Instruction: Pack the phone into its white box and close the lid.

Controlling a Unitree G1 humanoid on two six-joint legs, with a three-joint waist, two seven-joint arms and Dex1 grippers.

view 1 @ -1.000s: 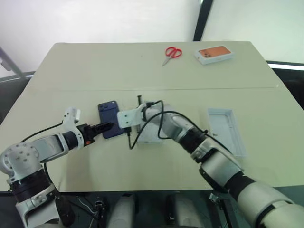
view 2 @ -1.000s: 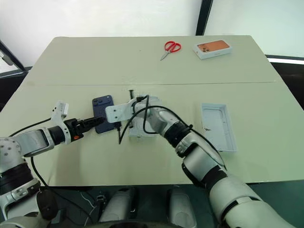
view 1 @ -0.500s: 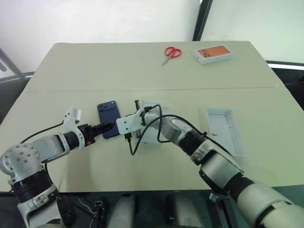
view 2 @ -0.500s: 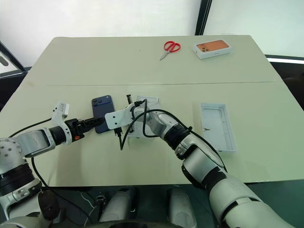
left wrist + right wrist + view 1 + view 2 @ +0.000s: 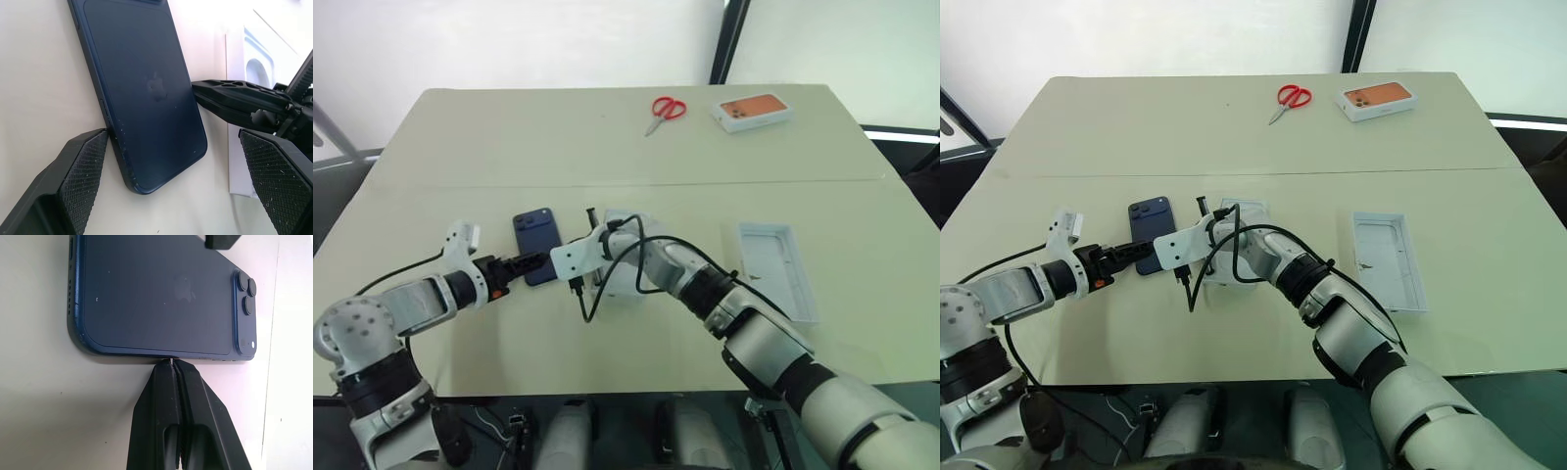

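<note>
1. Your left gripper (image 5: 176, 181) stands wide open and holds nothing; one finger (image 5: 80, 171) touches the long edge of the phone (image 5: 142, 93) near its lower corner, the other finger is on the far side, apart from it.
2. Your right gripper (image 5: 172, 363) is pressed fully together and holds nothing — its tips sit right against the opposite long edge of the phone.
3. The phone lies flat on the table (image 5: 607, 137), back side up, with the camera cluster at the end far from you.
4. Just beside the phone, under your right arm, lies a white box (image 5: 625, 279), partly hidden.
5. Well apart, on the right, you see the lid (image 5: 779, 269) lying open side up.
6. At the far edge are red scissors (image 5: 666, 111) and a small box with an orange phone picture (image 5: 754, 111)
</note>
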